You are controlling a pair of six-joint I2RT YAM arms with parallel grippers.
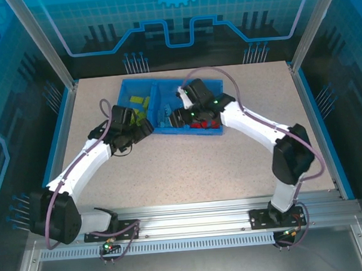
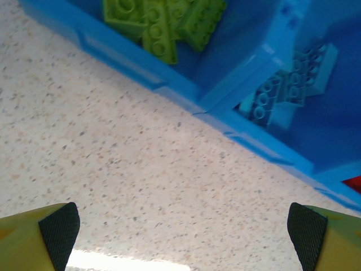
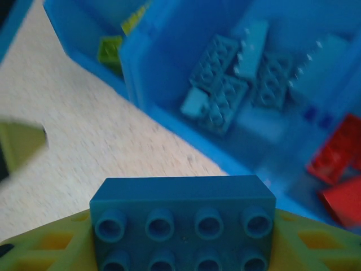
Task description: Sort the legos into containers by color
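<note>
The right fingers [image 3: 51,248] pinch a blue brick [image 3: 183,223] from either side. The brick lies crosswise between them, with its studs turned toward the wrist camera. Its ends are pressed against the yellow-green fingers and its middle is bare. Held this way, the brick hangs at the near wall of the tray [image 3: 141,84], in front of the middle compartment, and touches nothing inside it.

The light blue bricks [image 3: 225,84] lie in a loose jumble on the floor of that middle compartment. The red bricks [image 3: 338,169] lie in the tray's right compartment. The yellow-green bricks [image 3: 110,48] lie in its left compartment, beyond the dividing wall.

The left fingers [image 2: 56,231] are spread wide with nothing between them. They hover over the bare speckled counter [image 2: 113,141], just outside the tray's near wall, opposite the left compartment and its divider. No brick is near their dark pads. In the top view both arms reach in toward the tray's near side, the left one stopping just short of the wall and the right one over it
</note>
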